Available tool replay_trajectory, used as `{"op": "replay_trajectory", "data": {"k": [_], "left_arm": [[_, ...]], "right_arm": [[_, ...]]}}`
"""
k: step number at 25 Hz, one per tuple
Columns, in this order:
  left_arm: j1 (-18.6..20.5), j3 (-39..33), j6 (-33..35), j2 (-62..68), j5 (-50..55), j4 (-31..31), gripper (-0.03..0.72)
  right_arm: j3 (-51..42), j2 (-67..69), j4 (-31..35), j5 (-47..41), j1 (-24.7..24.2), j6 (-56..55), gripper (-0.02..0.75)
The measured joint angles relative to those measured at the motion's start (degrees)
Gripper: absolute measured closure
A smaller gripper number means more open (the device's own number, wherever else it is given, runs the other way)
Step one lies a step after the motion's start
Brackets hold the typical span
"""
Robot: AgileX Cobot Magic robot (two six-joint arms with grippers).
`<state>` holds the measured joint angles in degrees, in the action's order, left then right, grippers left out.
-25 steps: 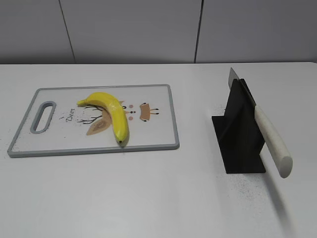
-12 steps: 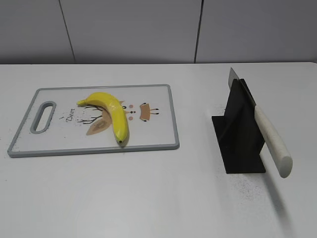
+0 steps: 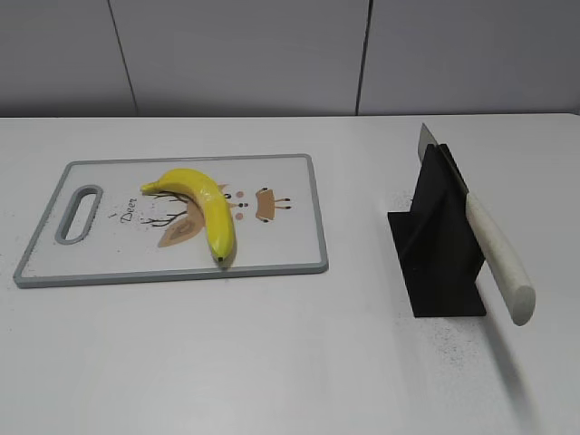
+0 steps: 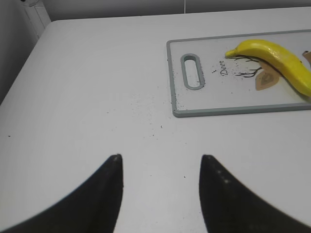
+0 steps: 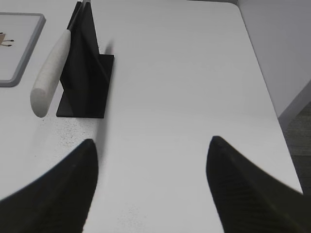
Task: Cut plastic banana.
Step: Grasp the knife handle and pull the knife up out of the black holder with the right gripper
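Note:
A yellow plastic banana [image 3: 204, 207] lies on a white cutting board with a grey rim [image 3: 308, 217] at the left of the table; both show in the left wrist view, banana [image 4: 277, 57] and board [image 4: 175, 92]. A knife with a white handle [image 3: 497, 256] rests slanted in a black stand [image 3: 437, 245] at the right; the handle [image 5: 51, 73] and stand [image 5: 90, 73] show in the right wrist view. My left gripper [image 4: 160, 158] is open and empty over bare table, left of the board. My right gripper [image 5: 151, 141] is open and empty, right of the stand. Neither arm shows in the exterior view.
The white table has dark specks near the board's handle end [image 4: 146, 102] and by the stand's base [image 3: 449, 340]. The table's right edge [image 5: 265, 92] drops off beside the right gripper. A grey wall stands behind the table.

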<state>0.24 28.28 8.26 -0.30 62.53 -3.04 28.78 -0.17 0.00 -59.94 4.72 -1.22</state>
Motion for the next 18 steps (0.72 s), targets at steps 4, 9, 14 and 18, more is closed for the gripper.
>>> {"op": "replay_trajectory", "data": {"k": [4, 9, 14, 18], "left_arm": [[0.00, 0.00, 0.00, 0.00, 0.00, 0.00, 0.196], [0.00, 0.00, 0.00, 0.00, 0.00, 0.00, 0.197], [0.00, 0.00, 0.00, 0.00, 0.00, 0.00, 0.197], [0.00, 0.00, 0.00, 0.00, 0.00, 0.00, 0.197]], "right_arm": [[2.33, 5.57, 0.00, 0.00, 0.00, 0.07, 0.182], [8.58, 16.10, 0.00, 0.00, 0.00, 0.08, 0.181], [15.96, 27.18, 0.00, -1.99, 0.00, 0.13, 0.181], [21.23, 35.81, 0.00, -5.43, 0.00, 0.13, 0.181]]}}
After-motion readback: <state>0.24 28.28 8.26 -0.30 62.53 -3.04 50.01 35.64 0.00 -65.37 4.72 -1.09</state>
